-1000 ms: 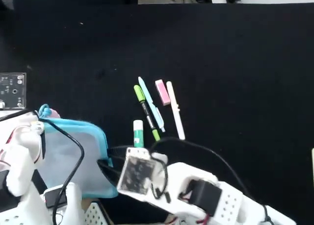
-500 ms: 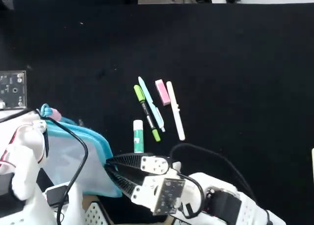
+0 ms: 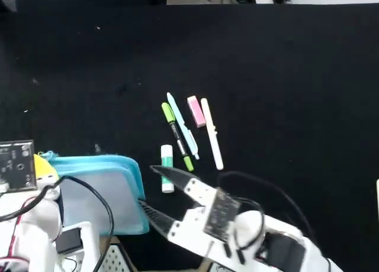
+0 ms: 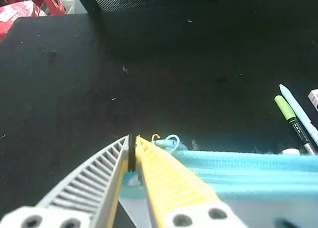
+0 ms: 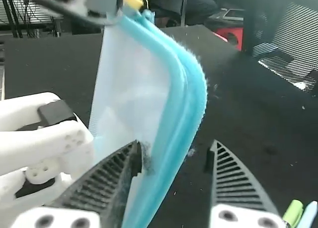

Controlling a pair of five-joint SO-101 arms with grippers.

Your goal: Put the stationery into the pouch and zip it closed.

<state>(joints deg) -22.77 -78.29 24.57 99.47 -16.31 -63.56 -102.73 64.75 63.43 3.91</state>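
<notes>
- Black tabletop (image 3: pixel 284 76): open room runs from 12 to 3 o'clock of centre. The pouch (image 3: pixel 95 192) sits at 7 o'clock, near the front edge.
- Right gripper (image 3: pixel 147 186) is spread wide and holds nothing, with the pouch's teal side edge between its jaws. Glue stick (image 3: pixel 167 165) lies just beside one finger.
- Left gripper (image 4: pixel 132 139) is clamped on the pouch's corner, by the zip pull (image 4: pixel 171 141).
- Pouch: pale translucent panel, teal zip band.
- Centre: green highlighter (image 3: pixel 167 113), blue pen (image 3: pixel 188 140), pink eraser (image 3: pixel 196 111) and white pen (image 3: pixel 211 133), lying loose.
- Dark mesh (image 5: pixel 293 39) stands behind the table.
</notes>
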